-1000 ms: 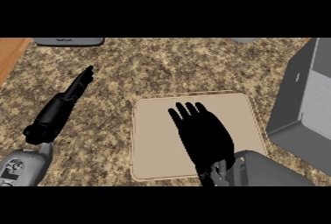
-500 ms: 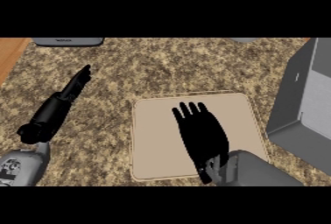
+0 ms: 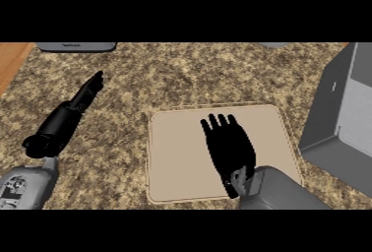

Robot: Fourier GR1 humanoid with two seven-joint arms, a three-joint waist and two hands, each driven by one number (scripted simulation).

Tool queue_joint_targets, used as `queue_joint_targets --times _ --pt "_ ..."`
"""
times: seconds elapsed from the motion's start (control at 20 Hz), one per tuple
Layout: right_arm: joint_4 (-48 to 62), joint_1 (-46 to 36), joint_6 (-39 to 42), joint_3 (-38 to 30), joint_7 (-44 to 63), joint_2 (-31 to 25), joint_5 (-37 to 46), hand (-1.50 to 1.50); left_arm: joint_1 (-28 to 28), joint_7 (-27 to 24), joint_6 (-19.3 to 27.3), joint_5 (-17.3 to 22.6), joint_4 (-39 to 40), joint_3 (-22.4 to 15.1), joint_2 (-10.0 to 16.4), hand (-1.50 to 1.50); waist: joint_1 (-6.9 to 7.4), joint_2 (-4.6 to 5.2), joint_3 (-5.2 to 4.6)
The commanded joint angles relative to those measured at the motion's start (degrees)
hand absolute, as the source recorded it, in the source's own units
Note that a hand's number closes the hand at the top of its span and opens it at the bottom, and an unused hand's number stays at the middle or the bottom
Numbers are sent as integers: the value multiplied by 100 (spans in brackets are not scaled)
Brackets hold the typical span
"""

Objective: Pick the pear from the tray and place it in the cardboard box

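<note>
Tan and flat, the tray lies in the middle of the speckled stone surface, and the right hand hangs over its right half, palm down, with its fingers straight, spread and released, holding nothing. The pear does not show anywhere; if it is on the tray it must lie under that hand, and I cannot tell. To do the pick well, the hand should probably settle straight down until the palm covers the fruit, then curl fingers and thumb round it from both sides, since a pear will likely roll away from a one-sided push. The container to the right looks like a grey box rather than cardboard, standing just beside the tray's right edge with a tall wall facing the hand, so the carry would need a lift above that wall before going across. The left hand rests well apart at the left, fingers straight and seen edge-on. A grey object sits at the far edge, and a wooden strip marks the far-left corner.
</note>
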Motion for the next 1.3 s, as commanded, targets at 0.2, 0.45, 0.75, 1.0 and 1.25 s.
queue_joint_targets --times 0.2,0.45,0.75,1.0,1.25 --pt "279 381 299 -362 -470 259 596 -150 258 -298 -115 -338 7 147 -228 0 1 0 0" --pt "388 626 105 -460 -695 173 1113 -150 434 -222 -370 -240 -251 351 -164 0 10 -3 0" --pt "722 706 21 -897 -1179 204 1468 -150 122 -85 -251 -552 -42 375 -461 0 -5 0 0" --pt "922 934 -60 -553 -1485 534 1813 150 31 -112 -497 -469 28 528 -460 0 -5 0 0" --pt "1399 570 -825 -473 -2368 499 2173 150 38 54 -516 -480 -154 499 -535 0 22 2 1"
